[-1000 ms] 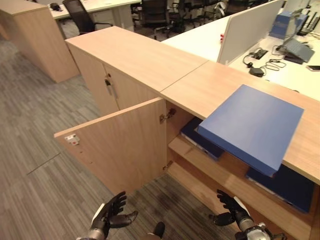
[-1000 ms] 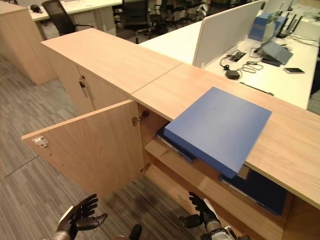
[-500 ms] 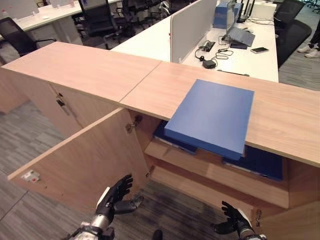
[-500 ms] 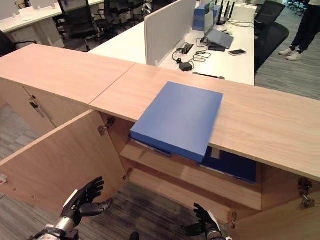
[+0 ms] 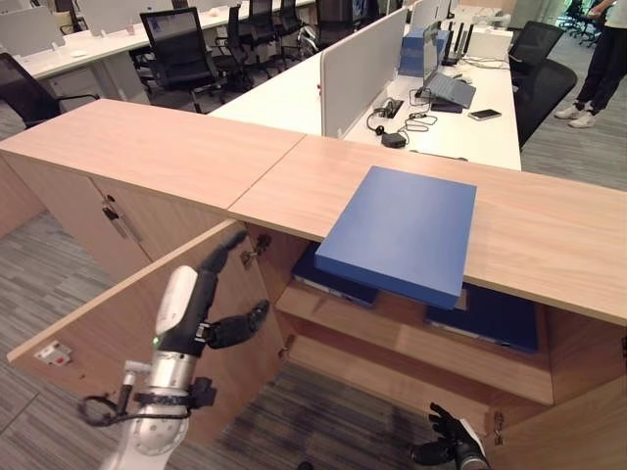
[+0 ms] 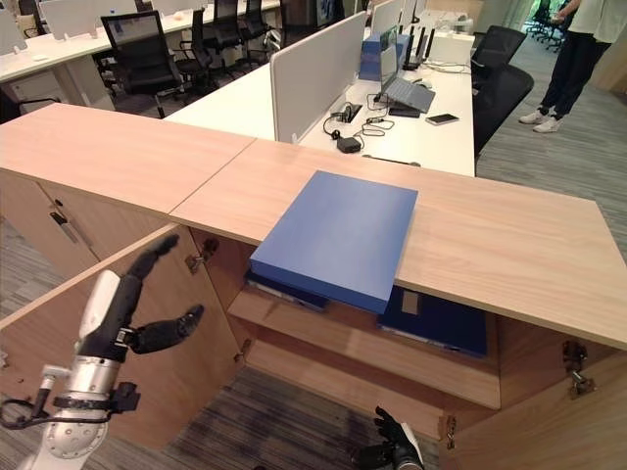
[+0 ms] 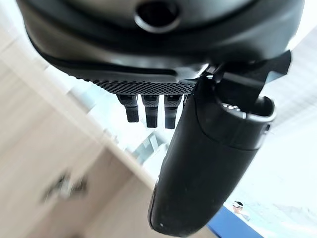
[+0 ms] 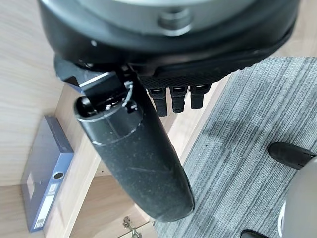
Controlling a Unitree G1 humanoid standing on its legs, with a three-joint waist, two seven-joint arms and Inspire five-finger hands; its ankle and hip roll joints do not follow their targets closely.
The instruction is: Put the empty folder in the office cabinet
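Folder [image 5: 402, 233] lies on cabinet [image 5: 549, 225] top, overhanging its edge. Left hand [image 5: 201, 304] spread, left of folder; right hand [image 5: 453, 450] relaxed, below it.

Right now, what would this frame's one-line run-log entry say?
blue folder: on cabinet top, overhanging front edge, untouched | cabinet door: open | left hand: raised, open, empty | right hand: low, open, empty

left hand [image 7: 198, 163] | fingers straight, holding nothing | cabinet door [image 7: 44, 163] beyond | blue folder [image 7: 233, 225] corner

Bright, even office light; blurred, overexposed left wrist view; shadowed cabinet interior [image 5: 411, 323].
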